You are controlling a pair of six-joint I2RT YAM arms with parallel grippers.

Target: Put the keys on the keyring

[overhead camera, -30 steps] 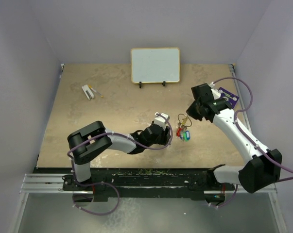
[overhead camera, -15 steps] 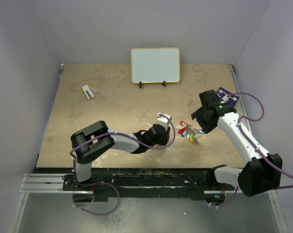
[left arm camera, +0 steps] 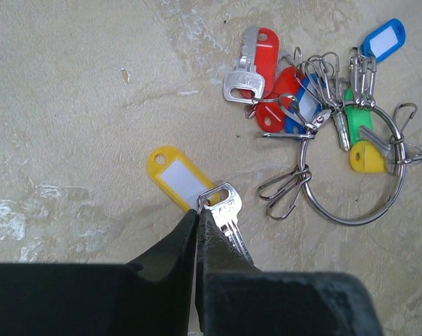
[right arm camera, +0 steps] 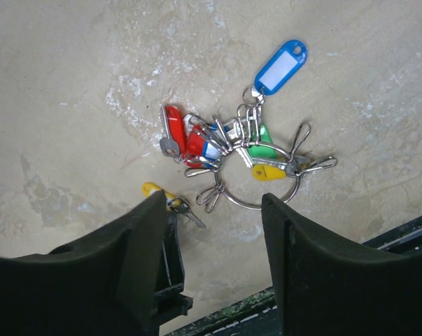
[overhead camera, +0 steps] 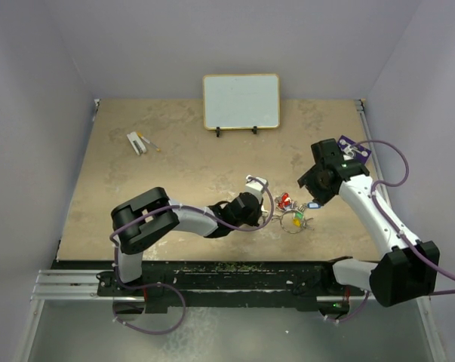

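The keyring [left arm camera: 350,220], a silver wire loop, lies flat on the table. On it hang several keys with red [left arm camera: 267,46], blue [left arm camera: 382,40], green [left arm camera: 355,119] and yellow [left arm camera: 368,158] tags, plus spare clips. A loose key [left arm camera: 223,208] with a yellow tag [left arm camera: 181,180] lies just left of the loop. My left gripper [left arm camera: 197,212] is shut, its tips pinching the small ring that joins that key and tag. My right gripper [right arm camera: 214,198] hangs open above the bunch [right arm camera: 228,147], holding nothing. From above, the bunch [overhead camera: 291,213] lies between the left gripper [overhead camera: 259,206] and the right gripper [overhead camera: 312,190].
A small whiteboard [overhead camera: 241,100] stands on its feet at the back centre. An eraser and a marker [overhead camera: 139,142] lie at the back left. A purple piece [overhead camera: 355,148] sits by the right wall behind the right arm. The table's front edge is close below the bunch.
My right gripper has opened and let the bunch drop from the air onto the table. My left gripper has closed on the loose yellow-tagged key.
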